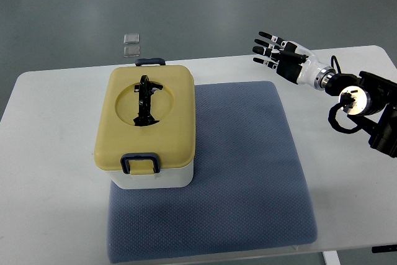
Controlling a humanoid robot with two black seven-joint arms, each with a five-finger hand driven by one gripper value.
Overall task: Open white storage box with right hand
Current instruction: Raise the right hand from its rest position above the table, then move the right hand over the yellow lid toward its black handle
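- Right hand (279,54) hung over the far right of the tabletop (49,153), well apart from the box (149,131). Fingers (265,46) were spread apart and straight, pointing left, holding nothing.
- Left arm wasn't in view.
- Box sat on the left part of the blue mat (248,166), lid (146,119) on and flush. White body, yellow lid, dark carry handle (146,100) lying folded in the lid's round recess.
- Two dark latches showed: front latch (140,164) on the near edge, rear latch (151,62) on the far edge. Both looked down over the lid rim, so I judged the box still locked.
- Step in hand, as I read it: reach to the box. No contact had been made yet.
- To do it well:
  - cross left over the mat and come in from the box's right side, palm lowered;
  - free the latches first; pulling the handle with them engaged would likely just lift the whole box;
  - hook a fingertip under a latch's loop and flip it outward, away from the lid;
  - keep the push small, since the box could skid on the mat with no second hand bracing it;
  - only then lift the lid by the handle or an edge.
- Contents: couldn't tell, the lid hid the inside.
- Two small grey squares (131,44) lay on the floor beyond the tabletop, not part of the job.
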